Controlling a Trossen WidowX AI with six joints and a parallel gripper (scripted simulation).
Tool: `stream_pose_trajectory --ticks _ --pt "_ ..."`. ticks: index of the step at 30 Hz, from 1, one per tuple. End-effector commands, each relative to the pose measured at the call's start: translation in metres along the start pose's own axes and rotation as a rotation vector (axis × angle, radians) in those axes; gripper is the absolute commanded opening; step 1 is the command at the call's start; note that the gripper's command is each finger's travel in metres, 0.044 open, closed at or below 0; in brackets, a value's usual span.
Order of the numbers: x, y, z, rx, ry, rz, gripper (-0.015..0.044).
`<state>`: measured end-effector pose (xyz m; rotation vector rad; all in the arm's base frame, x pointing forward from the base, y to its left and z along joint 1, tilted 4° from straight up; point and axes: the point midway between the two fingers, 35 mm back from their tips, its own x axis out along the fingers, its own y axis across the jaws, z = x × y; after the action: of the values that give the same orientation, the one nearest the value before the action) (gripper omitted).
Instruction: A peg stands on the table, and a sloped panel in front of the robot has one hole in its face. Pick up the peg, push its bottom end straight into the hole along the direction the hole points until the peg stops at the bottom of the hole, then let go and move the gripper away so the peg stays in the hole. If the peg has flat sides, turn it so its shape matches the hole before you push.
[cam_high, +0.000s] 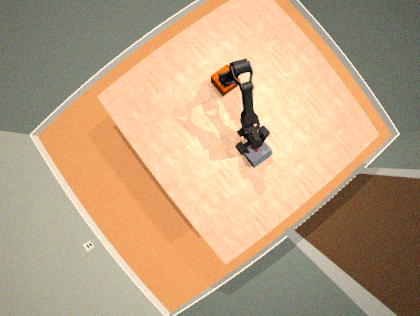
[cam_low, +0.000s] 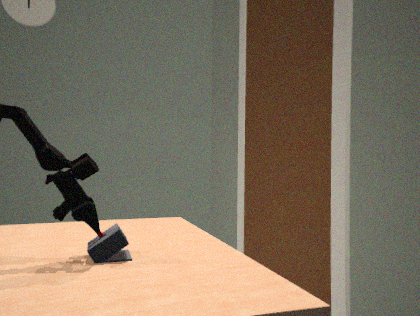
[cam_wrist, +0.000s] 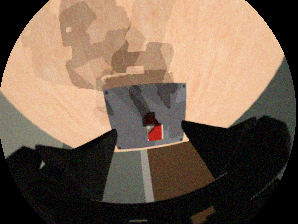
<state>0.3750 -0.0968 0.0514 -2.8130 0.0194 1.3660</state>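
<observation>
1. At the left of the exterior view my arm (cam_high: 247, 102) (cam_low: 30, 129) (cam_wrist: 150, 212) slopes down toward the panel; the base end of it is cut off there.
2. Next comes my tool (cam_high: 254, 149) (cam_low: 98, 231) (cam_wrist: 150, 127), released, its fingers spread wide on either side of the peg with nothing gripped. I judge the letting-go done and the withdrawal the step in hand.
3. Just right of that, the red peg (cam_high: 256, 149) (cam_low: 101, 234) (cam_wrist: 155, 133) stands in the face of the grey sloped panel (cam_high: 258, 158) (cam_low: 111, 245) (cam_wrist: 120, 116), which rests on the table (cam_high: 200, 200) (cam_low: 200, 280) (cam_wrist: 225, 65). Only a short red end shows, so I take it to be seated, or nearly.
4. The next move calls for backing straight out along the hole's direction, fingers kept wide; a sideways drift could catch the peg and tilt or drag it.
5. Hard to make out: the peg's lower part is hidden in the panel, so I cannot tell whether it touches bottom. From above, my tool covers much of the face, and in the wrist view dark shadow blurs the hole's edge.
</observation>
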Motion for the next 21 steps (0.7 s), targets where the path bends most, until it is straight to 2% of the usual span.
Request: stream_pose_trajectory --ticks 1,21 --pt "-0.006 0.0 -0.001 -0.002 0.001 -0.003 0.044" --pt "-0.032 0.002 -0.003 -0.001 0.001 -0.001 0.044"
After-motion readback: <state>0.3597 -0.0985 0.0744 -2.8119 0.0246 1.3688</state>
